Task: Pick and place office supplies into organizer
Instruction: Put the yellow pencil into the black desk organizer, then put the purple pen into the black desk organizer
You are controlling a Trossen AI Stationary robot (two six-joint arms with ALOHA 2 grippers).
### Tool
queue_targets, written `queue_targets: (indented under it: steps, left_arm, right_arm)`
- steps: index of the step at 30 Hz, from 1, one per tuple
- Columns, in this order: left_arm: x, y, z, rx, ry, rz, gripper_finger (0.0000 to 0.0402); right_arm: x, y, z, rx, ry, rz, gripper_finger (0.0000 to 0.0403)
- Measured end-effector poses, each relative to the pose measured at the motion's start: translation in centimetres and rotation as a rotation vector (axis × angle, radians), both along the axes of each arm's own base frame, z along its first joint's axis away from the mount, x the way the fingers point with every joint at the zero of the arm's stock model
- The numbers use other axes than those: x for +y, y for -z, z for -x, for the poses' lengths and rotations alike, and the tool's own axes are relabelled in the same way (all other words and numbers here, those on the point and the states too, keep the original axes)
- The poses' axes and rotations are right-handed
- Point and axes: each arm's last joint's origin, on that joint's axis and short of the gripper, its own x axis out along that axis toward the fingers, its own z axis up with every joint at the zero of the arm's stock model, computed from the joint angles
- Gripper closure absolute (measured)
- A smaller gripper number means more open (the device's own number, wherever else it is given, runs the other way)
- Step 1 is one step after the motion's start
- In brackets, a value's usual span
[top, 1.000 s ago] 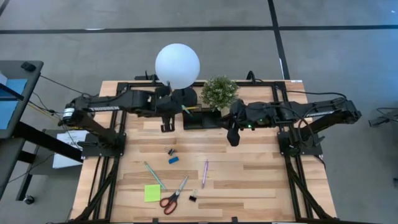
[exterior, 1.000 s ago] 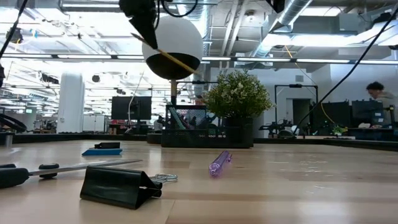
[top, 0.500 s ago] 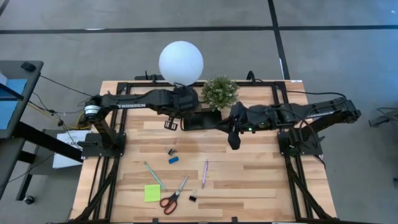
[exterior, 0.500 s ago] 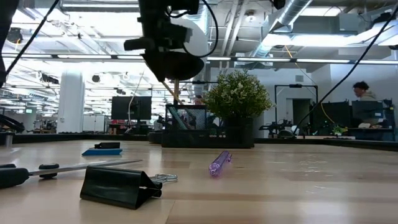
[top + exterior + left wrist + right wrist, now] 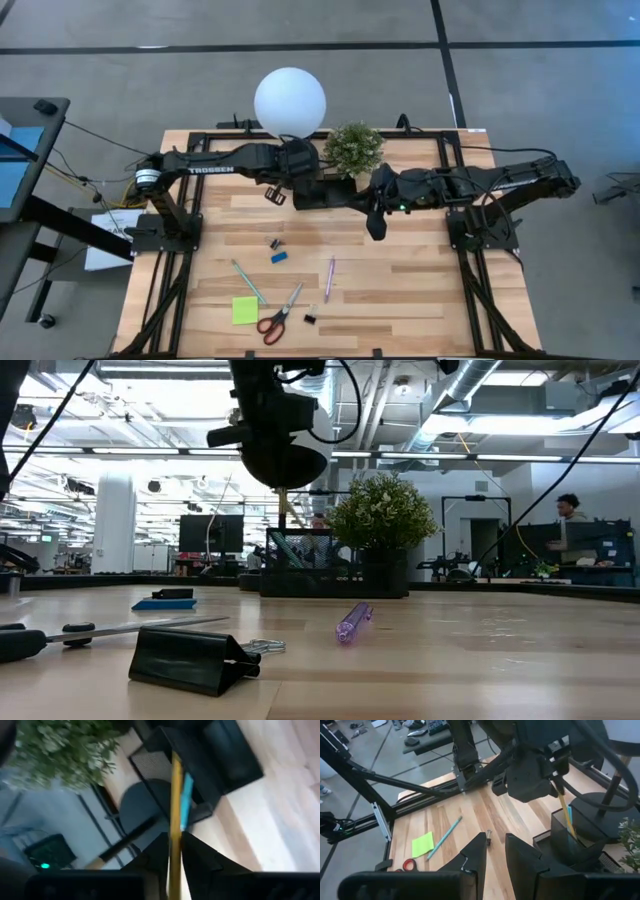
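Lamp (image 5: 289, 100) and plant (image 5: 353, 147) crowd the organizer (image 5: 325, 191).

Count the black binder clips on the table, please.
2. One binder clip lies just beside the blue eraser; the other lies beside the red-handled scissors. More may be hidden inside the organizer.

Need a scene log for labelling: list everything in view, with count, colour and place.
lamp: one, white globe, table's rear
potted plant: one, green, beside lamp
organizer: one, black, before plant
blue pen: one, standing in organizer
binder clips: two, black, mid-table and by scissors
eraser: one, blue, mid-table
teal pencil: one, front left
purple pen: one, centre
sticky pad: one, lime, front
scissors: one, red-handled, front
yellow pencil: one, in left tool
person: one, far background
left tool: over organizer, gripping pencil
right tool: open, empty, before organizer
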Motion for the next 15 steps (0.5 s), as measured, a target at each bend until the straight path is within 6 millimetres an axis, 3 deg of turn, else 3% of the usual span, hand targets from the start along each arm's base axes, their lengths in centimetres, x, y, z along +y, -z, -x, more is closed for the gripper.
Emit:
queue_targets:
  steps: [7,11,15]
  left_arm:
    - [0.2,0.4,-0.9,-0.028,0.013,-0.048,0.0313]
    - [0.4,1.0,-1.4,-0.04,-0.041,-0.072,0.0293]
    - [-0.4,0.3,-1.7,-0.145,-0.137,-0.032,0.0283]
  right_arm:
    - [-0.1,0.0,0.0,-0.001,0.018,0.012,0.0339]
    - [-0.1,0.1,0.0,0.007,0.017,0.018,0.0339]
    - [-0.1,0.1,0.1,0.013,0.031,0.027,0.0339]
